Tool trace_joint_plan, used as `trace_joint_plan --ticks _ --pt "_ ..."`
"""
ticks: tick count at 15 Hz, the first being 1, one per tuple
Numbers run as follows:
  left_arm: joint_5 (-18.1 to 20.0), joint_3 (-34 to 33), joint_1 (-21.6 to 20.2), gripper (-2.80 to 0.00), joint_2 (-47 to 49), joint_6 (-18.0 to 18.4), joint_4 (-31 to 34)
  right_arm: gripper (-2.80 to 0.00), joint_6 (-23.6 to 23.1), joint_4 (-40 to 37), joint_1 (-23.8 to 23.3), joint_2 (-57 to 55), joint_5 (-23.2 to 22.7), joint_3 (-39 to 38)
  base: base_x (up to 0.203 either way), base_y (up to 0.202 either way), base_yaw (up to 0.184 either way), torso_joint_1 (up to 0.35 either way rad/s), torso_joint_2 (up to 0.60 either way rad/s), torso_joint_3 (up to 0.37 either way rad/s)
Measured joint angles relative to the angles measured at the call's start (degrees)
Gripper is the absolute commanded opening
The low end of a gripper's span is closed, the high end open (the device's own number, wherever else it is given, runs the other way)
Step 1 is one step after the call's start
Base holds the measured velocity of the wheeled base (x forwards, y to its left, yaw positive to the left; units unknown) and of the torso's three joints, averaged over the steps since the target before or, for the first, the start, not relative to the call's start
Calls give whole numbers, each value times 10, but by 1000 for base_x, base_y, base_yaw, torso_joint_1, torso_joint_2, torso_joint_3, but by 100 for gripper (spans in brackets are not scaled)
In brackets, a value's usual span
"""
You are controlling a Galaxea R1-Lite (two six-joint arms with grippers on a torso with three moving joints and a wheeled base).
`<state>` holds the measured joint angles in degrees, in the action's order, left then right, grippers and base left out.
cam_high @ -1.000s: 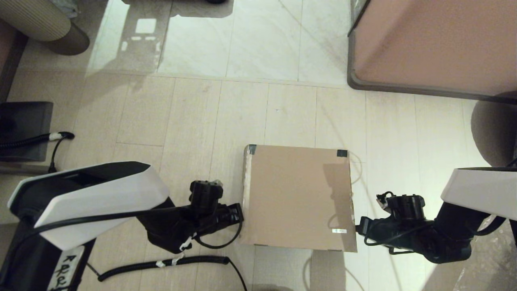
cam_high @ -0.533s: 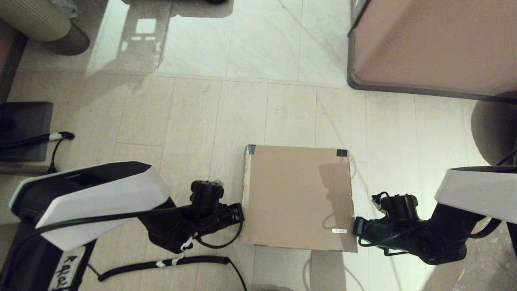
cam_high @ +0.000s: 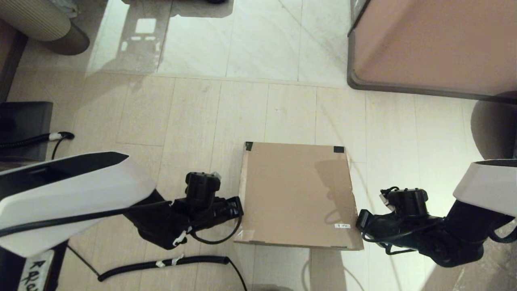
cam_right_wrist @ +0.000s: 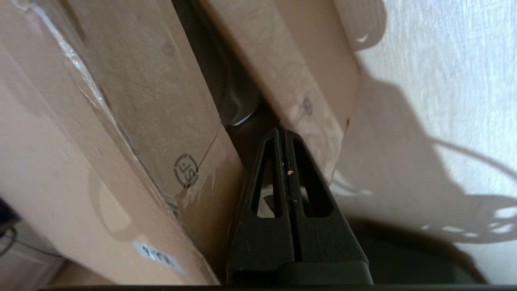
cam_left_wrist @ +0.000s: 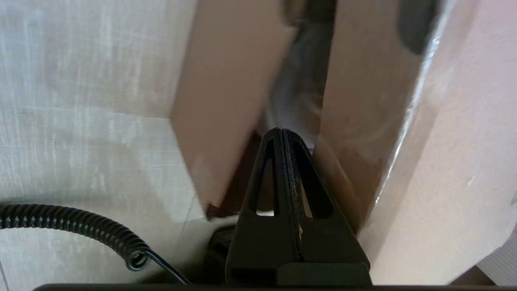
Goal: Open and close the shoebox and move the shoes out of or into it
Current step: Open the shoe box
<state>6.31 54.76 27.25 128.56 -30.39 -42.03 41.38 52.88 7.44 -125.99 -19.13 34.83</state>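
Note:
The brown cardboard shoebox [cam_high: 297, 194] sits on the floor with its lid down, the near edge raised a little. My left gripper [cam_high: 239, 208] is at the box's left side and my right gripper [cam_high: 359, 223] at its right side. Both are shut with nothing between the fingers. In the left wrist view the left gripper [cam_left_wrist: 281, 133] pokes into the gap between the lid's side flap [cam_left_wrist: 363, 121] and the box wall [cam_left_wrist: 226, 89]. The right gripper [cam_right_wrist: 282, 132] sits likewise between the stamped flap [cam_right_wrist: 185, 161] and the wall [cam_right_wrist: 282, 76]. The shoes are hidden.
A large pinkish-brown furniture block with a grey rim [cam_high: 436, 44] stands at the far right. A black cabinet [cam_high: 24, 129] and cables [cam_high: 161, 262] lie on the left. A ribbed round base [cam_high: 40, 24] is at the far left corner.
The lid's near edge has lifted slightly and now looks wider. Both arms have risen with it, and the left arm has drawn back to the left.

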Motion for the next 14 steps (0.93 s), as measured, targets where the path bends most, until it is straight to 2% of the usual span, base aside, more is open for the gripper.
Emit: trace_joint_plan --ticks 3,7,10,14 --pt "0 -15 2 -280 -24 0 2 -280 34 0 -1 26 -1 -26 0 0 0 0 0 0" --pt "-17 -32 5 -280 -55 -1 3 -280 114 0 -2 60 -3 -56 0 0 0 0 0 0" --pt "-24 -36 5 -280 -77 -10 7 -280 189 0 -2 81 -9 -69 0 0 0 0 0 0" --pt "-25 -38 5 -280 -98 -12 10 -280 295 -2 -2 121 -43 -87 0 0 0 0 0 0"
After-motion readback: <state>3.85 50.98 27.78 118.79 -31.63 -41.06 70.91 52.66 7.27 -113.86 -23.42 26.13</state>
